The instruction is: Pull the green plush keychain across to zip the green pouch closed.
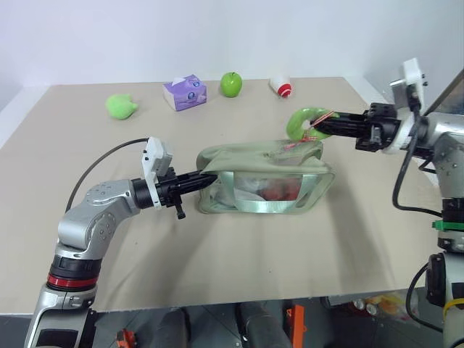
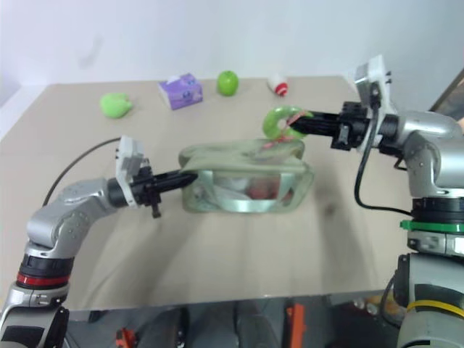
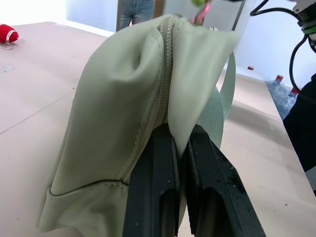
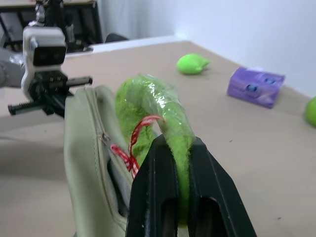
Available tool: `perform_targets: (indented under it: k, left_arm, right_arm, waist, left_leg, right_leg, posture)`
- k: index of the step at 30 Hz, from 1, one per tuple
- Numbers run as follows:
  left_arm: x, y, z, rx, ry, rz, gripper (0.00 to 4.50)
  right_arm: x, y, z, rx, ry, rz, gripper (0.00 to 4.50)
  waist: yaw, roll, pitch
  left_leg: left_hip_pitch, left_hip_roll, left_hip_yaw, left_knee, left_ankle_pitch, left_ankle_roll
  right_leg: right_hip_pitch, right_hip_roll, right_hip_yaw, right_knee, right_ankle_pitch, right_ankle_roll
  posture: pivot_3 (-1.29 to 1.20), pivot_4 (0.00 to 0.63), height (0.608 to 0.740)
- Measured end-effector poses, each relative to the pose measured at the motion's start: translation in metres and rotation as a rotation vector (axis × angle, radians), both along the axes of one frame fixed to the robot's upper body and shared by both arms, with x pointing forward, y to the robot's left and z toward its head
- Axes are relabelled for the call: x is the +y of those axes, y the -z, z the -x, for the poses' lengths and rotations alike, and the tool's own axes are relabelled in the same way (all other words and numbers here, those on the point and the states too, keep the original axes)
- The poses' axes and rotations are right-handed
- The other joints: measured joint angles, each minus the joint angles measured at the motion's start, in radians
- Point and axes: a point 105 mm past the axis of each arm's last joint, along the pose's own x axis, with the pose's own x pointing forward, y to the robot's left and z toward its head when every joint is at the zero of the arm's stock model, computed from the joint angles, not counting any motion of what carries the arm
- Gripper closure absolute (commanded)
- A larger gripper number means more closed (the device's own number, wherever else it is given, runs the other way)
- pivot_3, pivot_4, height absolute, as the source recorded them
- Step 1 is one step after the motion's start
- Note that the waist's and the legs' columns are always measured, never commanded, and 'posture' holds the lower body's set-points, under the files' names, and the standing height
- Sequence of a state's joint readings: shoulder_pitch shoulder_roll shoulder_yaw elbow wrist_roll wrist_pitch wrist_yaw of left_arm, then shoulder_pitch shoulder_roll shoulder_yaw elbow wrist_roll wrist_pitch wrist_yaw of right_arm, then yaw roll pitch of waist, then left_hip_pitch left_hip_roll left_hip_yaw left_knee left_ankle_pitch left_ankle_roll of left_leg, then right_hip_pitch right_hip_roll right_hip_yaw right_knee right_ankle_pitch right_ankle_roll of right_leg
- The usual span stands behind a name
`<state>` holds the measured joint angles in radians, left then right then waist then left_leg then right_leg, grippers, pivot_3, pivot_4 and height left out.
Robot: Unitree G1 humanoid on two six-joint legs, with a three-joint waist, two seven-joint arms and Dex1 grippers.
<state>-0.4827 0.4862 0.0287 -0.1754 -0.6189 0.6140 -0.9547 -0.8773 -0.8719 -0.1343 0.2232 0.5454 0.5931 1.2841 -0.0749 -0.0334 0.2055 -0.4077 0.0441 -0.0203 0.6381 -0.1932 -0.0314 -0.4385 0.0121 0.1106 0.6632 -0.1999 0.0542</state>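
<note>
On the counter (image 1: 217, 275), the left hand (image 1: 206, 180) pinches the green pouch (image 1: 264, 181) at one end, while the right hand (image 1: 316, 129) is closed on the green plush keychain (image 1: 301, 120).

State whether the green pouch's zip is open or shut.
Cannot tell fully: the green pouch has its zip closed at the left gripper end; the far end is unclear.
</note>
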Motion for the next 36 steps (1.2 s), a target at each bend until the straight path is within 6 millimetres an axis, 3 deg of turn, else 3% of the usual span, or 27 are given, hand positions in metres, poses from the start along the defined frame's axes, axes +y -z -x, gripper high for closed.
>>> perform_targets:
  k: [2,7,10,13,16,18,20,27,36]
  left_arm:
    - [-0.001,0.0,0.0,0.0,0.006,-0.001,4.5]
    - [-0.002,0.001,0.001,-0.001,0.013,-0.004,4.5]
    - [-0.001,0.0,0.001,-0.001,0.011,-0.007,4.5]
    - [-0.008,0.001,0.003,0.0,0.041,-0.015,4.5]
    - [-0.01,0.001,0.003,0.0,0.05,-0.017,4.5]
    - [-0.009,0.001,0.003,0.005,0.051,-0.013,4.5]
    - [-0.006,0.001,0.002,0.007,0.04,-0.01,4.5]
    - [-0.003,0.002,0.001,0.016,0.022,-0.009,4.5]
    - [0.002,0.002,-0.001,0.035,-0.009,-0.005,4.5]
  right_arm:
    - [-0.01,-0.001,0.002,-0.01,0.035,0.018,4.45]
    - [-0.068,0.017,-0.002,-0.018,0.289,0.17,4.45]
    - [-0.097,0.016,-0.003,-0.075,0.424,0.281,4.45]
    - [-0.114,0.017,-0.002,-0.129,0.488,0.387,4.45]
    - [-0.125,0.039,0.002,-0.114,0.508,0.516,4.45]
    - [-0.126,0.061,0.005,-0.075,0.492,0.581,4.45]
    - [-0.115,0.084,0.005,-0.047,0.446,0.612,4.45]
    - [-0.039,0.162,-0.001,-0.024,0.26,0.66,4.45]
    - [-0.026,0.175,-0.005,-0.085,0.183,0.799,4.45]
  waist:
    - [0.002,0.0,0.0]
    - [0.002,0.0,0.0]
    - [0.0,0.0,0.0]
    - [-0.001,0.0,0.0]
    - [0.0,0.0,0.0]
    - [-0.001,0.0,0.0]
    - [-0.002,0.0,0.0]
    - [-0.008,0.001,0.0]
    - [-0.025,-0.007,-0.005]
  left_leg:
    - [0.0,0.0,0.0,0.0,0.0,0.0]
    - [0.0,-0.002,0.001,0.0,0.0,0.0]
    - [0.001,-0.002,0.001,0.0,0.0,0.0]
    - [0.001,-0.002,0.001,0.0,0.0,0.0]
    - [0.001,-0.002,0.001,0.0,0.0,0.0]
    - [0.001,-0.002,0.001,0.0,0.0,0.0]
    - [0.001,-0.002,0.001,0.0,0.0,0.0]
    - [0.003,-0.001,0.0,0.0,0.002,-0.002]
    - [0.007,0.0,0.0,-0.001,0.002,-0.002]
  right_leg:
    - [0.001,0.0,0.0,0.0,0.0,0.0]
    - [0.0,-0.002,0.001,0.0,-0.001,0.001]
    - [0.0,-0.002,0.001,0.0,-0.001,0.001]
    - [0.0,-0.002,0.001,0.0,-0.001,0.001]
    - [0.001,-0.002,0.002,0.0,-0.001,0.001]
    - [0.0,-0.001,0.002,0.0,-0.001,0.001]
    - [0.0,-0.001,0.002,0.0,-0.001,0.001]
    - [0.002,0.0,0.002,0.0,0.0,0.002]
    - [0.004,0.001,0.001,0.0,0.0,0.001]
  posture:
    - [0.0,0.15,0.74]
    - [0.0,0.15,0.74]
    - [0.0,0.15,0.74]
    - [0.0,0.15,0.74]
    - [0.0,0.15,0.74]
    - [0.0,0.15,0.74]
    - [0.0,0.15,0.74]
    - [0.0,0.15,0.74]
    - [0.0,0.15,0.74]
